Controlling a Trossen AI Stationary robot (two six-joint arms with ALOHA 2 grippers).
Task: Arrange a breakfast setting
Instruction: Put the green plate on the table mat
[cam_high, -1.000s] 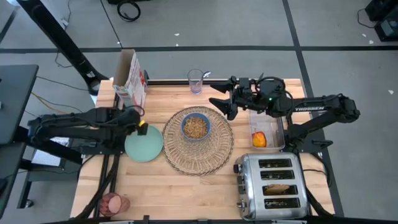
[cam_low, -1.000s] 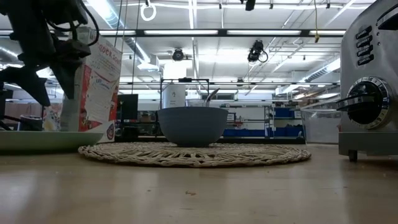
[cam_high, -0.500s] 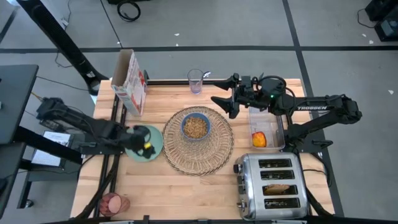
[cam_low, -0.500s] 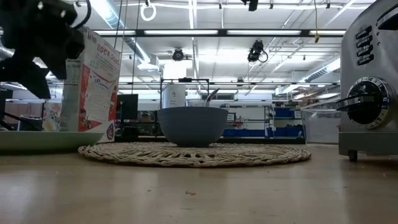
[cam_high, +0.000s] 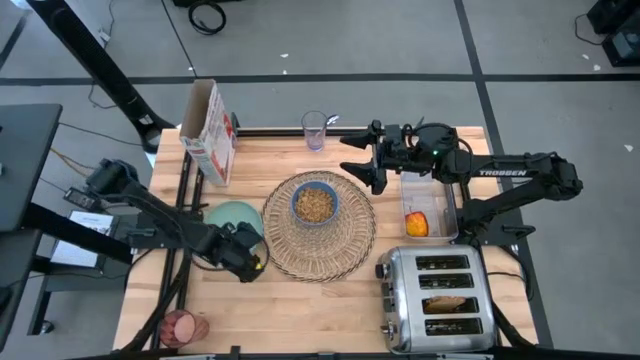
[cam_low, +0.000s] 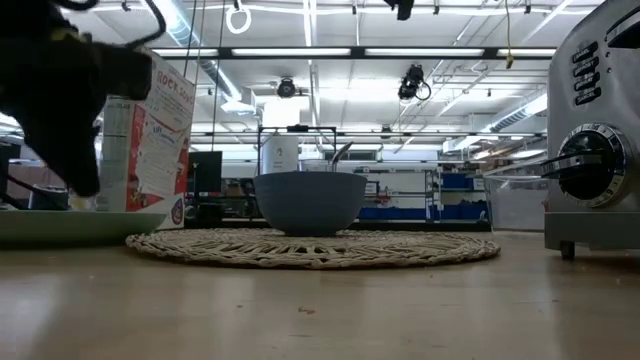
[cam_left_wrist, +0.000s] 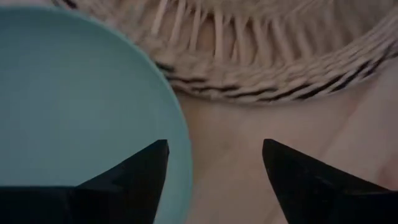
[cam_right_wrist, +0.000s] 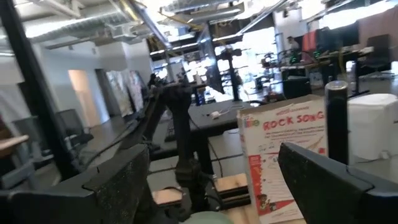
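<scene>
Wooden table (cam_high: 310, 300) in a bright, open workshop with ceiling lights; two robot arms at a breakfast setting.

One placemat (cam_high: 319, 225) holds one bowl (cam_high: 315, 203) of cereal. The left gripper (cam_high: 247, 262), fingers spread and empty, hovers at the near edge of the one plate (cam_high: 226, 218), with the placemat just ahead of its tips. It has swung here from beside the one cereal box (cam_high: 210, 131) a second ago. The right gripper (cam_high: 362, 165), open and empty, waits beyond the placemat, unmoved. One apple (cam_high: 416, 223) lies in a tray (cam_high: 447, 205) near it; one toaster (cam_high: 440, 297), one glass with a spoon in it, one pink drink (cam_high: 181, 326).
</scene>
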